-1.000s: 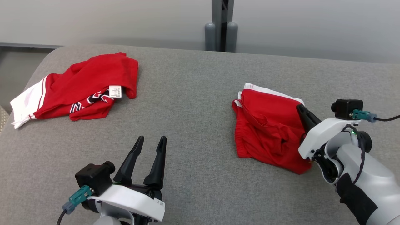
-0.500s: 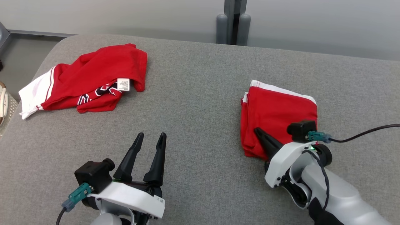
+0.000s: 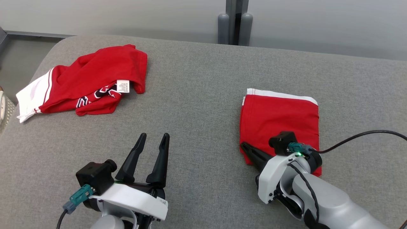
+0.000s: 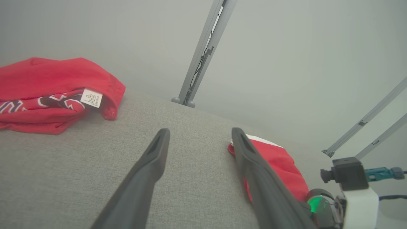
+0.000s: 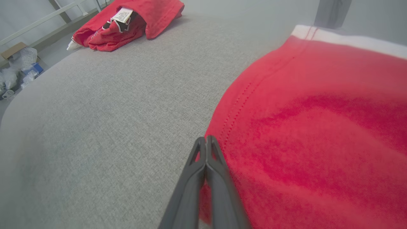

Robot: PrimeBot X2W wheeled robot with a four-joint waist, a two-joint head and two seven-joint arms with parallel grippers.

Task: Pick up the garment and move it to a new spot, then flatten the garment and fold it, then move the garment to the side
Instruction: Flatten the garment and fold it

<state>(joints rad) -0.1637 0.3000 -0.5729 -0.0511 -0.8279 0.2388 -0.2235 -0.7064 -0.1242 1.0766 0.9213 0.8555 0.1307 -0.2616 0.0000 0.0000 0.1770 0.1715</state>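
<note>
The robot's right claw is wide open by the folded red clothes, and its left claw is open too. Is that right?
Not quite. The right gripper is shut, fingers pressed together, at the folded red garment's edge; the right wrist view shows it. The left gripper is open.

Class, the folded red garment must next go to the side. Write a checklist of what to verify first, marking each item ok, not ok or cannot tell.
1. The folded garment lies flat with squared edges: ok.
2. The right gripper is shut, tips at that garment's near left corner: ok.
3. Cloth is actually pinched in that grip: cannot tell.
4. The left gripper is open and holds nothing: ok.
5. The crumpled garment lies well apart from the folded one: ok.
</note>
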